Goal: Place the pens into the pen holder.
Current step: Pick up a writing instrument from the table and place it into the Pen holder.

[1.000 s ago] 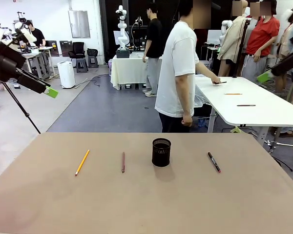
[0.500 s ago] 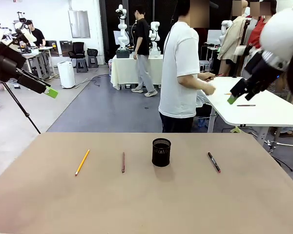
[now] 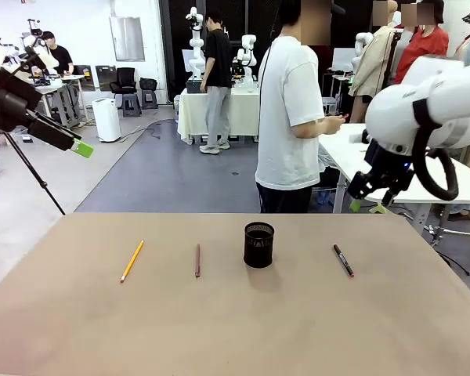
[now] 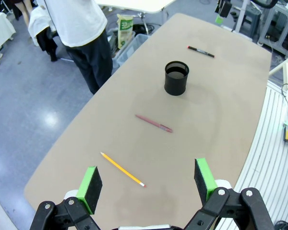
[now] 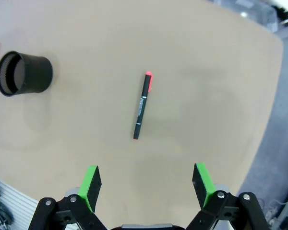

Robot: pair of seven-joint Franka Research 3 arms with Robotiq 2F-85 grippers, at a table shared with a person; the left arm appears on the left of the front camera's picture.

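Jaws both wide, empty; left wrist view has yellow pen [image 4: 122, 169], right wrist view dark pen [image 5: 142, 106] near pen holder [image 5: 24, 73]

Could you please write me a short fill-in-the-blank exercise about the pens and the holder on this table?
The table has ___ pens lying on it. The yellow pen lies farthest to the robot's ___. Between the red-brown pen and the black pen stands the ___. The right tool points toward the black pen with its jaws ___.
Missing words: three; left; pen holder; open.
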